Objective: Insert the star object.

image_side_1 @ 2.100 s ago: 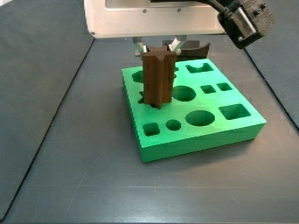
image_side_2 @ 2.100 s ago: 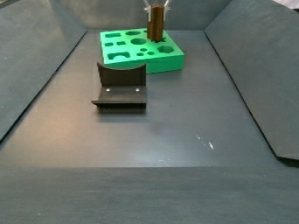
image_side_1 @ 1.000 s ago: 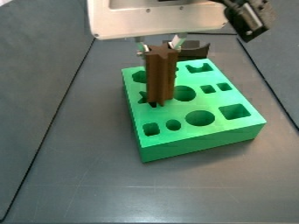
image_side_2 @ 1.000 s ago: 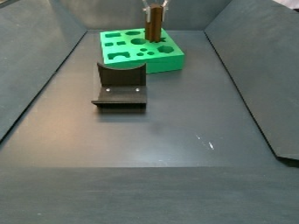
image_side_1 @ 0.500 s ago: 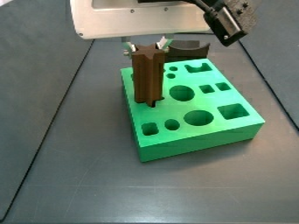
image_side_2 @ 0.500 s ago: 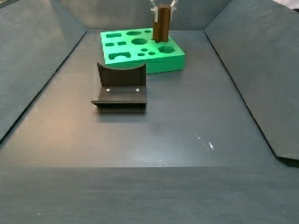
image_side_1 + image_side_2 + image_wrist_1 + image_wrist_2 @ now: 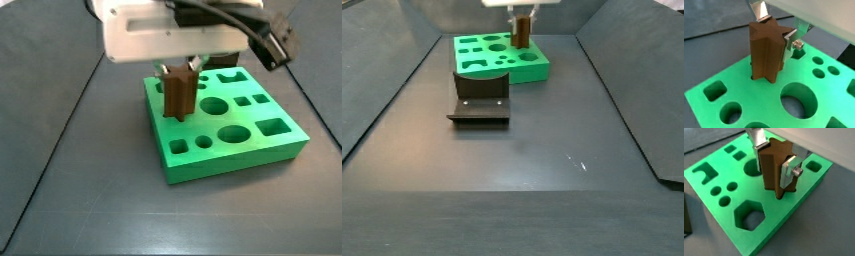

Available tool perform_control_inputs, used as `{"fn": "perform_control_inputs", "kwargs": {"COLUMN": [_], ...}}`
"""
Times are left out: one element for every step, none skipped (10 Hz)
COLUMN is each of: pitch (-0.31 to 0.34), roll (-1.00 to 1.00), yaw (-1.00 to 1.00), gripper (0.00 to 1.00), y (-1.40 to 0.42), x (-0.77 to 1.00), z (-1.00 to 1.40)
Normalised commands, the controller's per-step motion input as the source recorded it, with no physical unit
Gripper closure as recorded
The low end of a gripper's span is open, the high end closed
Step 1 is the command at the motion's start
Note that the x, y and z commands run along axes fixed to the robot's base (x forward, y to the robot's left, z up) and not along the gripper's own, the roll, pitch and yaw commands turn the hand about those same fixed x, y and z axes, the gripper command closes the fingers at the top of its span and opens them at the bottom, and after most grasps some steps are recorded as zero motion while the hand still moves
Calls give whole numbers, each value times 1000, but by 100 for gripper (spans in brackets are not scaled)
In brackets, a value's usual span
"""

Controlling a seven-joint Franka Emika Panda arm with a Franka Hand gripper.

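Star object (image 7: 177, 95) now lower, tool (image 7: 777, 27) gripping, over green block (image 7: 227, 130).

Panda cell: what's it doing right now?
The Panda's gripper is shut on the tall brown star-shaped wooden prism, holding it upright over the green block with shaped cut-outs. In both wrist views the prism's lower end meets the block's top face near one edge, beside the large round hole; most of its height stands above the block, so it is not seated. Whether it has entered a star socket is hidden. The dark L-shaped fixture stands on the floor beside the block, unused.
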Motion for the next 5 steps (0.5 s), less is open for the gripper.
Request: {"fn": "perform_control_inputs", "kwargs": {"pitch": [-4,0,0,-124,0], "roll": [40,43,9,-23,-83], "yaw": [49,0,0,0,0], "gripper": [100,100,100,100,100], "y": [0,0,63,0,66], "x": [271,406,343,0,0], "z": [-1000,-1000,-1000,-294,-26]}}
